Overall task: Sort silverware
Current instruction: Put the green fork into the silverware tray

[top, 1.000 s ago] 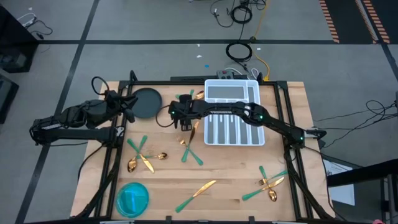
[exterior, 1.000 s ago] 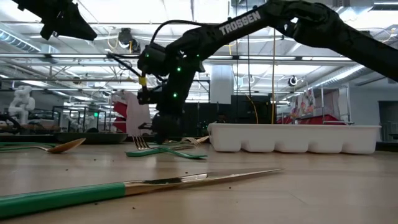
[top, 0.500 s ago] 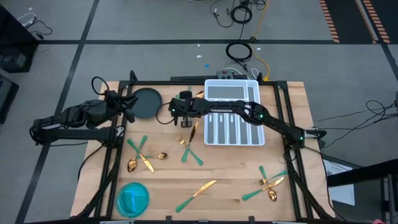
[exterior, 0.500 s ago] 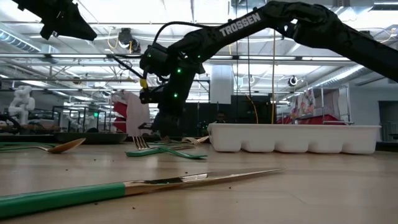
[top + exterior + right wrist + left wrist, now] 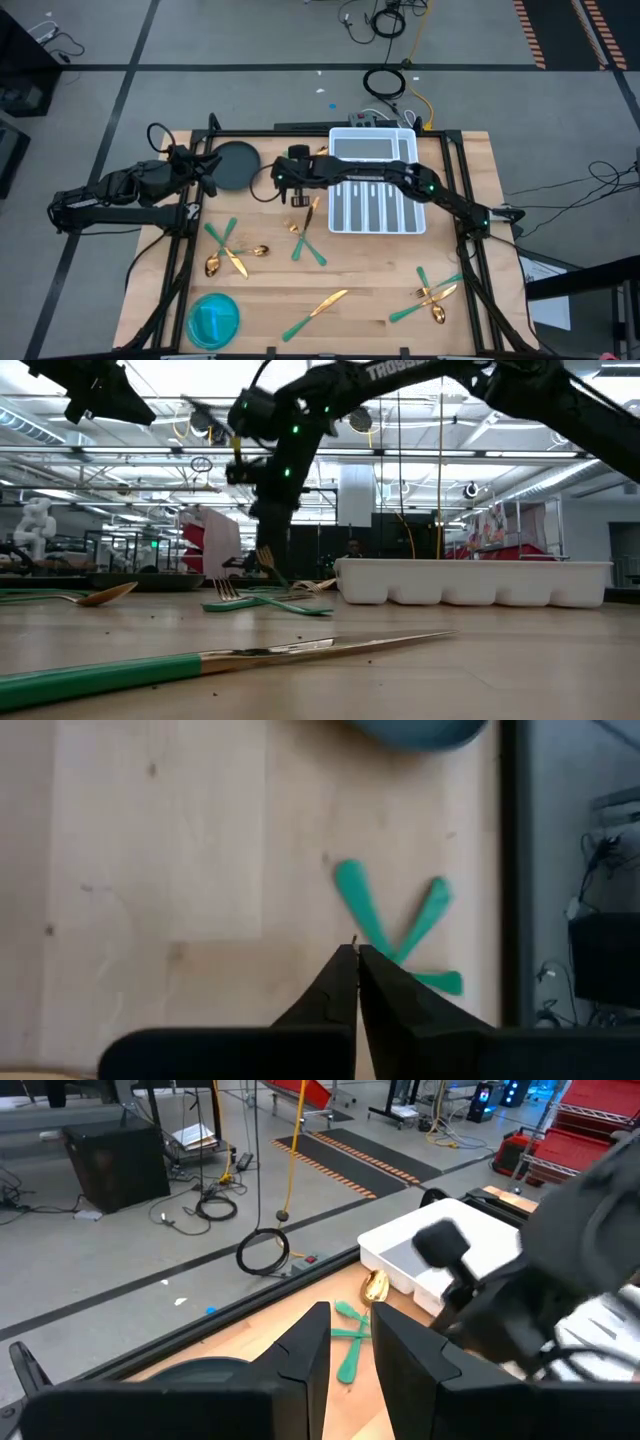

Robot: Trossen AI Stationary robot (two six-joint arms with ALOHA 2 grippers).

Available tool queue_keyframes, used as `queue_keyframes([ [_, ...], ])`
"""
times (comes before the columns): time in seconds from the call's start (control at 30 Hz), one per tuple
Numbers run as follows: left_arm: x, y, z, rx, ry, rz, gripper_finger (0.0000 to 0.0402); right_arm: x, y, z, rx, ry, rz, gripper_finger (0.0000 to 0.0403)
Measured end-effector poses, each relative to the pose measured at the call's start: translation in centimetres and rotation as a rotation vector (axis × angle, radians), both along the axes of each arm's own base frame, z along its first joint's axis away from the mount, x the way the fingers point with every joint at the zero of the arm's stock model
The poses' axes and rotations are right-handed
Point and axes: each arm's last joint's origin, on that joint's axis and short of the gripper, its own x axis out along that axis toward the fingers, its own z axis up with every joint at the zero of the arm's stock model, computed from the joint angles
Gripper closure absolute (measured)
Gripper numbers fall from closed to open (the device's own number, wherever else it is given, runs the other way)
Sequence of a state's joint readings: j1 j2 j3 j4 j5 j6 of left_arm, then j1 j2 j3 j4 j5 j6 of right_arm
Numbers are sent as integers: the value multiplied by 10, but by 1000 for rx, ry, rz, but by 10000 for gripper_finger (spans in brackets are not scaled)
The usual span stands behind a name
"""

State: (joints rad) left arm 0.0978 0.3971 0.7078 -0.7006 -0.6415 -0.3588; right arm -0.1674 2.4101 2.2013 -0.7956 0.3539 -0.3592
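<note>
Right hand point(image 5: 297, 196) risen (pinched), fork point(image 5: 268, 563) lifted

The right arm point(image 5: 420, 372) bears white lettering, partly cut off: "TROSSEN".

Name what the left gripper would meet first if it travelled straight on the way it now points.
Probably the crossed green-handled, gold-headed cutlery pieces lying before the white plastic tray; the left gripper aims at them, though depth is unclear.

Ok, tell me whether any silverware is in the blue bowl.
No, in the high view the bowl is bare inside; the silverware lies out on the table.
</note>
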Motion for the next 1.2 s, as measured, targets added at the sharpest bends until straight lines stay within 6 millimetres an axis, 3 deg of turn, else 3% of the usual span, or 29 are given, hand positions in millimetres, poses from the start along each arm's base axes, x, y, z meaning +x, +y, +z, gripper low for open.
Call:
queue_keyframes([
  [0.37, 0, 0, 0, -1, -1, 0, 318, -11, 24, 56, -119, -56, 94, 402],
  [0.8, 0, 0, 0, -2, -3, 0, 318, -19, 37, 86, -329, -19, 157, 402],
  [1.2, 0, 0, 0, -2, -5, 1, 318, -55, 38, 166, -508, -135, 120, 402],
])
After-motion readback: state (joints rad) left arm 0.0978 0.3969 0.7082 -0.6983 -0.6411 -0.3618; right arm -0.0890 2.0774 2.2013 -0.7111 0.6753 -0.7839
